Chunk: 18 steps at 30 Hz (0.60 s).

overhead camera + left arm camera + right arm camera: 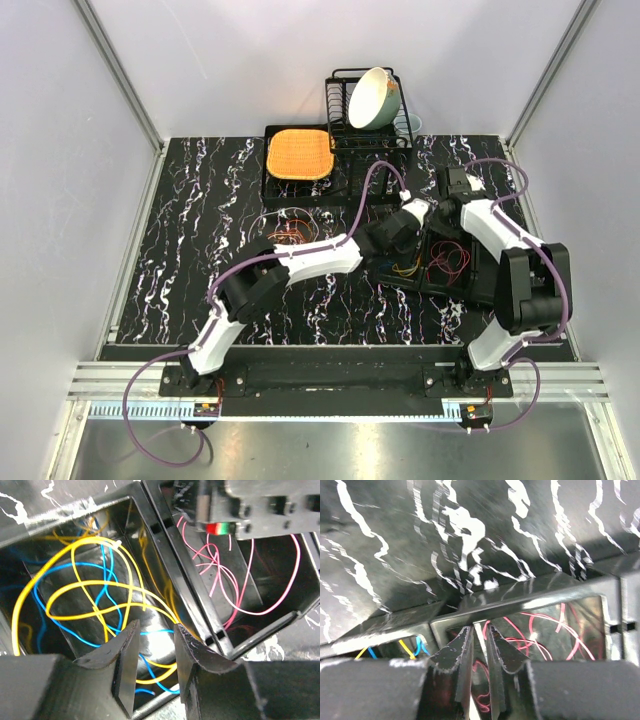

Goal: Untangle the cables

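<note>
Yellow and blue thin cables (95, 600) lie in loose, overlapping loops inside one compartment of a black plastic divided tray (160, 545). The tray sits right of centre in the overhead view, on a black tabletop (200, 200) veined with white. The neighbouring compartment, towards the right of the left wrist frame, holds a looser tangle of pink-red cables (220, 575).

Left fingers (125, 655) hang over the yellow and blue bunch at the bottom of that frame. They are spread part way, and strands show through the gap without being clamped.

Right fingers (457, 655) point down at the edge of the pink-red compartment, drawn almost together with only a narrow slit between the tips. A pink strand runs close by, and I cannot tell whether it is pinched.

Left of centre in the overhead view, a pale cable and orange-red cables lie in loose loops on the tabletop. Above them lies an orange waffle-textured mat (298, 155), and at the top a cream bowl (372, 97) leans in a black wire rack (340, 110).
</note>
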Each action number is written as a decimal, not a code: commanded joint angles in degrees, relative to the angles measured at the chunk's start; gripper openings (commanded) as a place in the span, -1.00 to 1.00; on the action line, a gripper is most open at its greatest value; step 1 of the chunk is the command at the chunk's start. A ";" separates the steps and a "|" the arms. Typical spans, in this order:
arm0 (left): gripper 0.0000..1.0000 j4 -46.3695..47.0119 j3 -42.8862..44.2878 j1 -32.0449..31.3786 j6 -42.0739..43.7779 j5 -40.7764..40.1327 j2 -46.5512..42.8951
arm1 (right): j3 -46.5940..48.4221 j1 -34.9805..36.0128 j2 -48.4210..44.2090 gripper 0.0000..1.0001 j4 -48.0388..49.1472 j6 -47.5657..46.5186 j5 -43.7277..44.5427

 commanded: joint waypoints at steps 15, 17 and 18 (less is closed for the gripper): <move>0.21 -1.95 6.17 1.19 -0.63 2.42 -3.98 | 7.43 -0.30 -7.89 0.04 -3.12 -5.66 -0.04; 0.33 -2.48 5.90 1.19 -0.80 1.89 -6.35 | 8.04 -0.30 -9.13 0.10 -4.44 -5.66 -0.92; 0.45 -3.96 5.82 1.19 -0.98 1.37 -7.32 | 8.13 -0.30 -10.27 0.14 -4.88 -5.66 -1.27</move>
